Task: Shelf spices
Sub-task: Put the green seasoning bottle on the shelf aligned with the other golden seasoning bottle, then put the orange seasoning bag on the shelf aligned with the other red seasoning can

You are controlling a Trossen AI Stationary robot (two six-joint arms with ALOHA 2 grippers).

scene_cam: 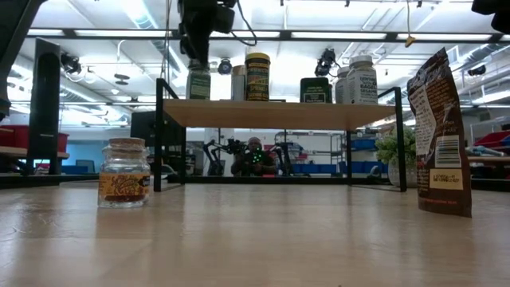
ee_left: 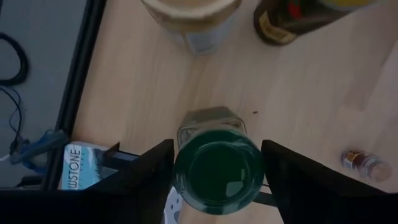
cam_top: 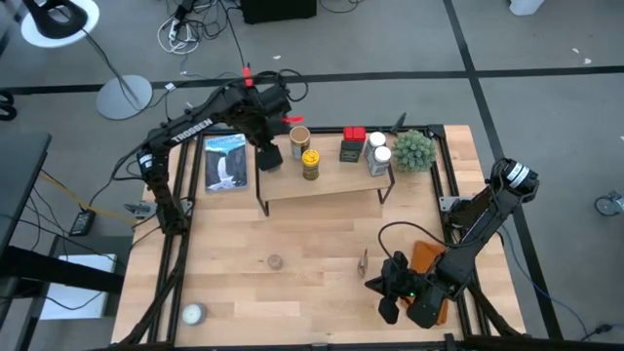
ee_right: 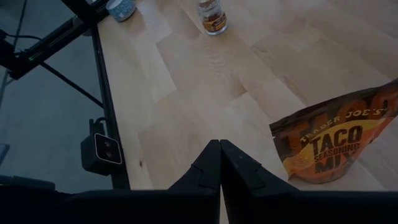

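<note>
My left gripper (ee_left: pixel 217 171) is over the left end of the shelf (cam_top: pixel 327 185), fingers parted either side of a green-lidded jar (ee_left: pixel 217 168) that stands on the plank; the pads look just clear of the glass, though I can't rule out a light touch, so I call it released, not gripped. In the low view that jar (scene_cam: pixel 198 80) sits upright at the shelf's left end, close to the edge. Right gripper (ee_right: pixel 220 168) is parked low near the table's front right, fingers pressed together, holding nothing, next to the taco seasoning pouch (ee_right: pixel 333 140). Already up on the plank: a tan-lidded jar (cam_top: pixel 299 136), a yellow-capped jar (cam_top: pixel 310 164), a red-topped tin (cam_top: pixel 353 143), two white-capped bottles (cam_top: pixel 378 156). Still on the tabletop: a small glass jar (cam_top: pixel 275 261), a round tin (cam_top: pixel 192 313) near the front left corner, and the pouch. Risks, my guess: if I lift out crooked, a finger catches the green lid and tips the jar off the left edge, since it stands so close to it. Backing away low could also clip the tan-lidded jar right beside it. The pouch is flat and floppy; a poor pinch by the right side would likely let it fold or slip.
</note>
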